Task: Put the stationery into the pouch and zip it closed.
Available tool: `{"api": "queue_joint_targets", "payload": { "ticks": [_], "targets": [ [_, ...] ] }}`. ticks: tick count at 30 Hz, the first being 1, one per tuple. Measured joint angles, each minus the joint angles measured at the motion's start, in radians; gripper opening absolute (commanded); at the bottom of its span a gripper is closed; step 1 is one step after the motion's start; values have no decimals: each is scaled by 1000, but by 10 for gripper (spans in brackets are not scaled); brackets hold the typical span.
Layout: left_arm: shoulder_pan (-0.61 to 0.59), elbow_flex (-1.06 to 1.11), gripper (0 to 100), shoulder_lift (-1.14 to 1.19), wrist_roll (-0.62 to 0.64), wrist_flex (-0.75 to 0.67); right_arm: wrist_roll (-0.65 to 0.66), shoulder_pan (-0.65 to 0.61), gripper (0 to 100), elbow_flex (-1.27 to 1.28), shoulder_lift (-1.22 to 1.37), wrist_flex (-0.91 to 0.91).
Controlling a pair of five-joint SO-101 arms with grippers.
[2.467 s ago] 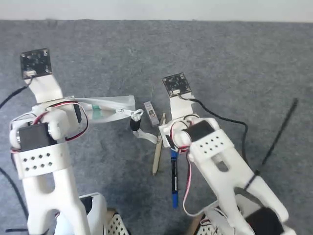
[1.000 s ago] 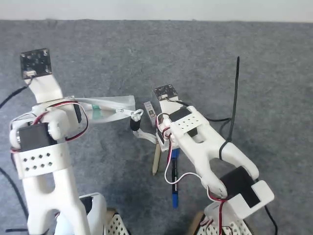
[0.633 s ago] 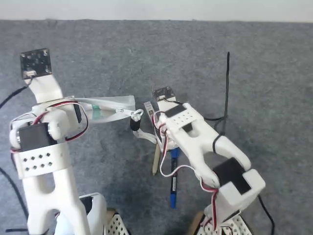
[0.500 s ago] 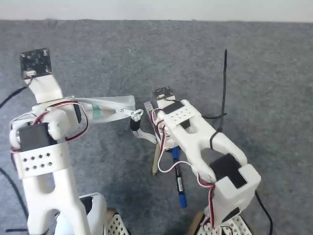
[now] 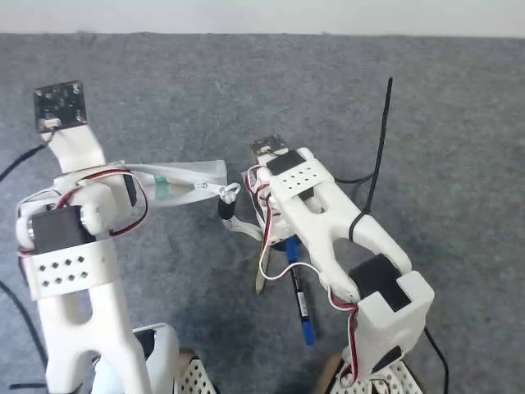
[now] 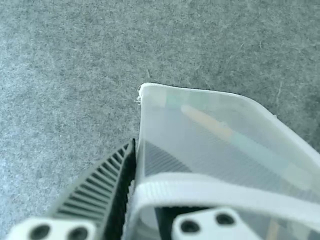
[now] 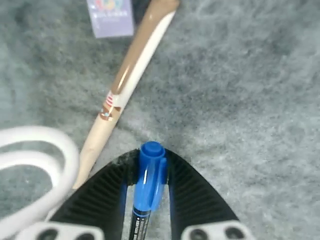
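A translucent pouch (image 5: 184, 182) lies at the left with a green and tan item inside. My left gripper (image 5: 134, 190) is shut on its near end; in the left wrist view the pouch wall (image 6: 215, 145) fills the space between the ribbed black fingers (image 6: 102, 195). My right gripper (image 7: 150, 157) is shut on the capped end of a blue pen (image 7: 149, 172). From above, the blue pen (image 5: 299, 295) sticks out slantwise from under the right arm. A tan pen (image 5: 262, 267) lies beside it on the mat, and appears as the tan pen (image 7: 127, 75) just beyond the fingers.
A small lavender eraser-like block (image 7: 110, 12) lies beyond the tan pen's far end. The pouch's zipper pull and white strap (image 5: 239, 226) trail toward the pens. A black cable (image 5: 379, 148) rises from the right arm. Grey mat (image 5: 426, 98) stretches open to the right and back.
The right arm swung left over the pens and lowered its gripper onto the blue pen. The pen's free end has since swung out to the right. The left arm and pouch stayed still.
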Motion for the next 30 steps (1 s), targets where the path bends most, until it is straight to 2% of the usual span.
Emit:
{"api": "queue_joint_targets", "payload": {
  "ticks": [17, 25, 30],
  "targets": [
    [0, 11, 11, -5, 0, 0, 2, 0, 7, -259, 0, 322],
    [0, 12, 11, -5, 0, 0, 2, 0, 7, -290, -9, 336],
    [0, 12, 11, -5, 0, 0, 2, 0, 7, -230, -144, 336]
  ]
}}
